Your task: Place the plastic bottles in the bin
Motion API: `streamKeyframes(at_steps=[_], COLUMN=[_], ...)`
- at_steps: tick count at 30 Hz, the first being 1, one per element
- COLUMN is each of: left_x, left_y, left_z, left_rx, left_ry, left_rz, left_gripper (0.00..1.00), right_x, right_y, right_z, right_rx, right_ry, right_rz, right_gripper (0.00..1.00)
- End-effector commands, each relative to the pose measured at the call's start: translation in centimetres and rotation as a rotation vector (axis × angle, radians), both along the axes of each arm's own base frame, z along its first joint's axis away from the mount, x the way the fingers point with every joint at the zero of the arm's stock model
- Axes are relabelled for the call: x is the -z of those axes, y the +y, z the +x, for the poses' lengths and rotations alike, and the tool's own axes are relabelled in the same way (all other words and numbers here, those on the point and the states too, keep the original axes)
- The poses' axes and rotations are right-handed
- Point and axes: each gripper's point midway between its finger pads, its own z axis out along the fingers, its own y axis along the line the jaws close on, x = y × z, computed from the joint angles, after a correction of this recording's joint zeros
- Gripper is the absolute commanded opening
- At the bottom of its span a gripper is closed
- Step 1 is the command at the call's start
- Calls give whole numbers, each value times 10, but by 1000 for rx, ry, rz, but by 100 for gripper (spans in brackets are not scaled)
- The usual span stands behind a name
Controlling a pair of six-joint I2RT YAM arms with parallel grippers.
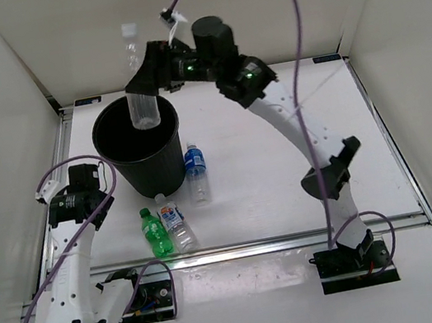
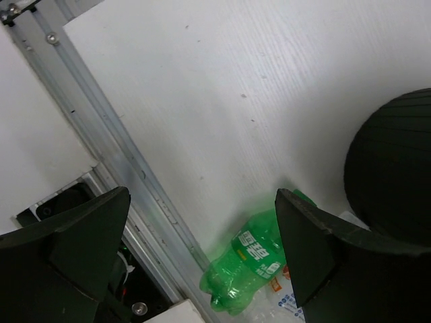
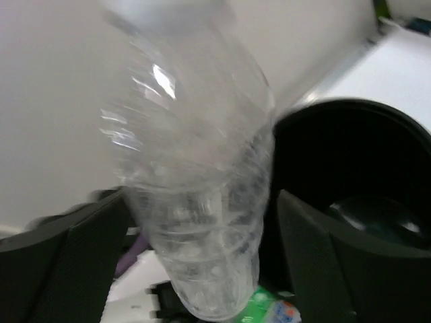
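The black bin (image 1: 156,169) stands at the back left of the table. My right gripper (image 1: 142,89) hovers over its mouth, jaws spread wide. The plain clear bottle (image 1: 130,49) is upright between the fingers, its base inside the rim. In the right wrist view this bottle (image 3: 195,168) is blurred, with the bin (image 3: 377,134) behind it. The green bottle (image 1: 155,232), the white-blue-orange label bottle (image 1: 177,223) and the blue label bottle (image 1: 195,172) lie in front of the bin. My left gripper (image 1: 100,205) is open and empty to the left of the green bottle (image 2: 249,262).
An aluminium rail (image 1: 256,246) runs along the table's front edge and another along the left side (image 2: 114,141). White walls close in the table on the left, back and right. A purple cable loops above the right arm (image 1: 292,22).
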Motion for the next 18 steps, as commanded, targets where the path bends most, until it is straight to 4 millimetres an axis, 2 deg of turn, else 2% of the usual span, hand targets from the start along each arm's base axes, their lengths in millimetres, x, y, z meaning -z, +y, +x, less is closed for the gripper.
streamKeyframes(at_steps=[1,2,3,5,6,7,8,9,10,11,12,15,16,17,18], left_x=[-5,-2,2,0,3,0,3,0,3,1,1,0,0,0,-1], left_y=[-4,-4,-4,-5,-7,-7,-7,-7,-6,-6,-6,-6,-5,-5,-5], left_z=[17,15,15,15,16,18,16,18,19,19,18,20,20,20,22], left_rx=[40,40,40,44,55,55,55,55,65,65,73,74,69,69,69], left_ry=[-62,-51,-48,-60,-57,-79,-70,-88,-86,-95,-90,-99,-99,-99,-108], left_rz=[-13,-14,-14,-22,-27,-26,-26,-26,-21,-21,-17,-16,-8,-8,-8], left_gripper=[100,100,100,100,100,100,100,100,100,100,100,100,100,100,100], right_x=[44,39,35,32,35,13,19,60,55,72,110,158,175,203,222], right_y=[16,11,4,-28,-50,-78,-96,-122,-143,-156,-174,-188,-183,-178,-169], right_z=[29,28,28,34,47,41,47,66,57,57,51,40,33,26,18], right_rx=[29,41,64,193,262,315,366,432,441,448,420,332,280,226,137], right_ry=[24,-2,-21,-44,-31,-41,-11,100,124,184,303,422,456,512,575], right_rz=[-59,-70,-81,-151,-172,-148,-160,-217,-197,-209,-239,-250,-255,-271,-274], right_gripper=[95,100,100,100,100,100,100,100,100,100,100,100,100,100,100])
